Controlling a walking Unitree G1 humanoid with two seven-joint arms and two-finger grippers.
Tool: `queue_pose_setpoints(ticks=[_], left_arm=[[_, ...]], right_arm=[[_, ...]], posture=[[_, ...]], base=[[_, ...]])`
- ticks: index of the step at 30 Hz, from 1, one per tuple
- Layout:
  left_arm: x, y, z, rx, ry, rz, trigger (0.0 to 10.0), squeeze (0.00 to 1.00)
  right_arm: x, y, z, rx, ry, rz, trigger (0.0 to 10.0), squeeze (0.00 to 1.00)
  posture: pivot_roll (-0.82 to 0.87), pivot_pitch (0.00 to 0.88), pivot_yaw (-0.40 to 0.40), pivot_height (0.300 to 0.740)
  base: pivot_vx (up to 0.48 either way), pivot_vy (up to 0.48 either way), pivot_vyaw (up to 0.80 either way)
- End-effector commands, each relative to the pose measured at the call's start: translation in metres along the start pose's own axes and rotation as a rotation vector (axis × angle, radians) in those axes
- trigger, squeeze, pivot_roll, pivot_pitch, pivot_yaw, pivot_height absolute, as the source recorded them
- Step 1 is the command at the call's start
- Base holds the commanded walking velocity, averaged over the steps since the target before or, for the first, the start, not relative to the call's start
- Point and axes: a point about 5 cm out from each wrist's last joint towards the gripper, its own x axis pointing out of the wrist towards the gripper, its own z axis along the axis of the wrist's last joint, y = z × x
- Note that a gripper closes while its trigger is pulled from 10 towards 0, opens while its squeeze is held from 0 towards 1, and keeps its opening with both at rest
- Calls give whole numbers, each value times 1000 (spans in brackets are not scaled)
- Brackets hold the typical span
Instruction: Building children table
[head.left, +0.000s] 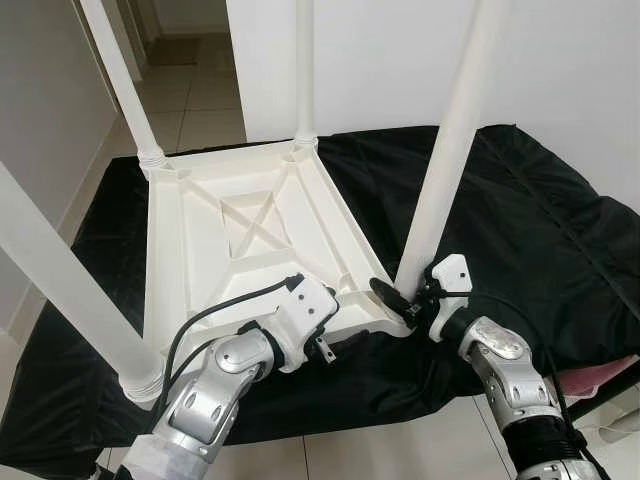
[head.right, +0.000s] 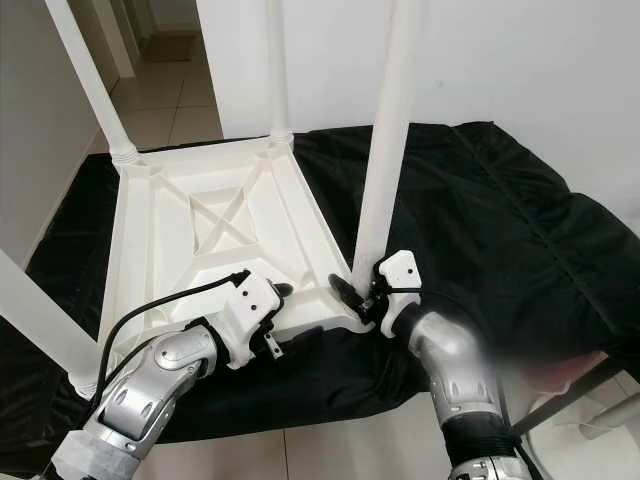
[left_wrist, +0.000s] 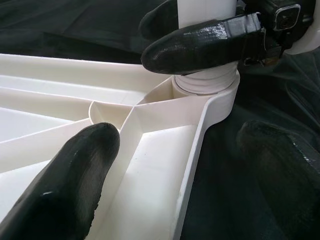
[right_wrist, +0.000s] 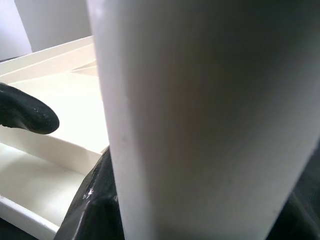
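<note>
Cream-white plastic table top (head.left: 255, 240), upturned, plain, with four matching cream-white legs (head.left: 450, 150). Glossy black cloth (head.left: 540, 230) beneath, unpatterned. Silver arms with white wrist housings; black fingers on left gripper (left_wrist: 175, 170) and right gripper (head.left: 395, 300). Black cable (head.left: 215, 310) on left arm. Pale beige floor tiles (head.left: 190, 100); white wall (head.left: 390, 50). Pink patch (head.left: 600, 380) at right edge.

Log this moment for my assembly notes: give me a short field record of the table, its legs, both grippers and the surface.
table top: white table top, upside down, ribbed underside up
legs: four white legs standing up from the corners
right gripper: right gripper closed around the near right leg at its base
left gripper: left gripper open, straddling the table top's rim beside that corner
surface: black cloth
</note>
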Motion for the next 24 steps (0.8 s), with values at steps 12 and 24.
queue_pose_setpoints(ticks=[12, 24], left_arm=[[-2, -3, -4, -4, 21, 13, 10000, 0], [-4, -8, -6, -7, 29, 4, 10000, 0]], right_arm=[[9, 25, -8, 87, 62, -345, 10000, 0], [6, 41, -3, 191, 40, -724, 10000, 0]], posture=[[-55, 0, 38, 740], [-46, 0, 24, 740]], base=[[0, 0, 0], [0, 0, 0]])
